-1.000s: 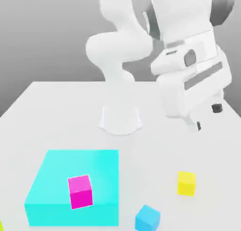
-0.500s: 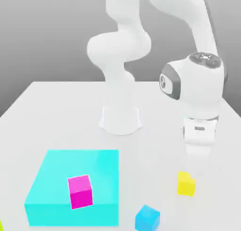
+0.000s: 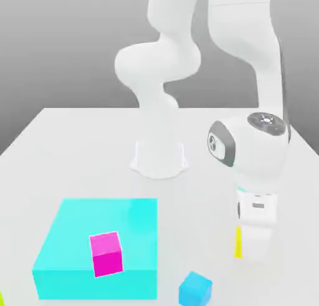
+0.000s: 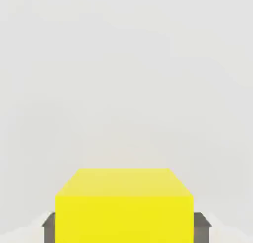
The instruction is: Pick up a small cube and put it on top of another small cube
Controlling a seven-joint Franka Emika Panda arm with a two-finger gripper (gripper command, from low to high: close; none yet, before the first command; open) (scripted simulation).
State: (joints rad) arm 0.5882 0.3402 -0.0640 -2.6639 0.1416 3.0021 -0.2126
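The pincer [image 3: 254, 252] hangs low over the white surface [image 3: 75, 155], well to the exterior view's right of the big cyan block [image 3: 96, 248], and the small cube [image 3: 238, 243] sits right under it. In the exterior view the hand covers most of the cube, so just a thin yellow strip peeks out at the hand's left edge. In the hand view the small cube [image 4: 123, 207] lies between the two dark fingertips [image 4: 48, 226], one at each side face, so the pincer is straddling it, not off to one side. The fingers look open about as wide as the cube itself; whether the pads press on it or stand just clear, I cannot tell, and the cube appears to rest on the surface.

So the relation that matters is simple: the cube is straight below and between the fingers, with nothing to chase sideways. A cube has no long axis; what counts is that its side faces run square to the fingers, and in the hand view they do seem aligned. My guess is that closing comes next, then a lift.

The magenta cube [image 3: 106, 253] sits on top of the cyan block, and the blue cube [image 3: 195, 289] rests on the surface just beside the block's near right corner.
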